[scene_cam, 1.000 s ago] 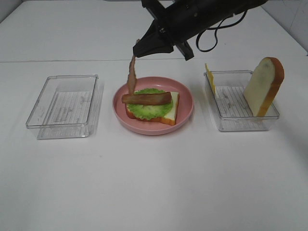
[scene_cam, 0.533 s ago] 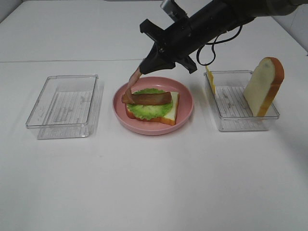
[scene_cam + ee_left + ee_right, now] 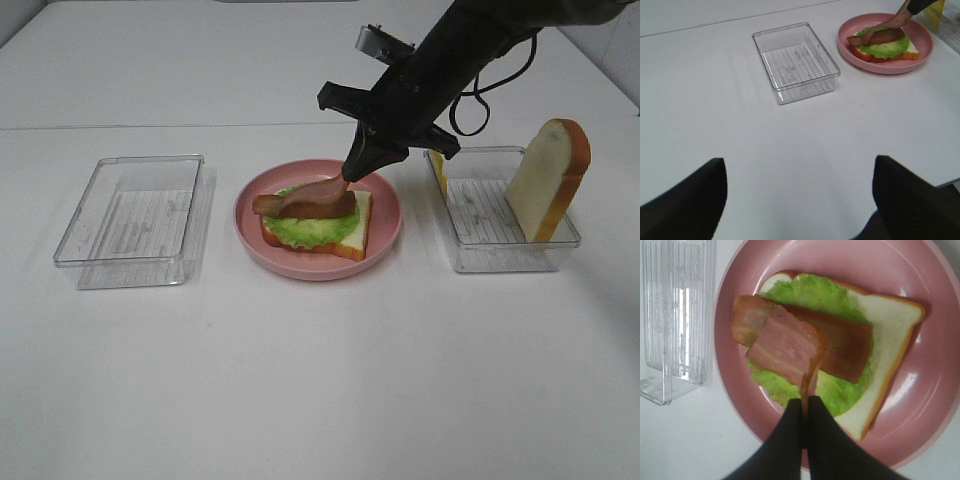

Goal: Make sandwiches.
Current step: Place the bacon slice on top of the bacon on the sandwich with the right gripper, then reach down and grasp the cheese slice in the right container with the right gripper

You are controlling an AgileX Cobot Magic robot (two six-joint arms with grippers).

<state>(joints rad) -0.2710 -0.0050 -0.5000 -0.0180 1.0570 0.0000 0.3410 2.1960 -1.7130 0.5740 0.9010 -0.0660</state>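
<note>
Bacon stage of the build. The half-made sandwich (image 3: 315,225) sits on the pink plate (image 3: 390,235) mid-tabletop (image 3: 320,380): bottom bread (image 3: 890,320), lettuce (image 3: 815,292), and one bacon strip (image 3: 845,347) lying flat.

The right claw (image 3: 804,412) is pinched tight on the end of a second bacon strip (image 3: 785,347). That strip's free end is draped across the first one, so it's partly down but not let go. The left claw (image 3: 799,197) hangs over bare tabletop, jaws wide apart, holding nothing.

My read: the next move is to lower a touch and release, so the strip lies flat on the stack instead of curling up. After that come the cheese (image 3: 436,160) and the top bread slice (image 3: 545,180) leaning in the clear tray (image 3: 500,258). I think the cheese is the yellow sliver at that tray's edge, but it's hard to see.
</note>
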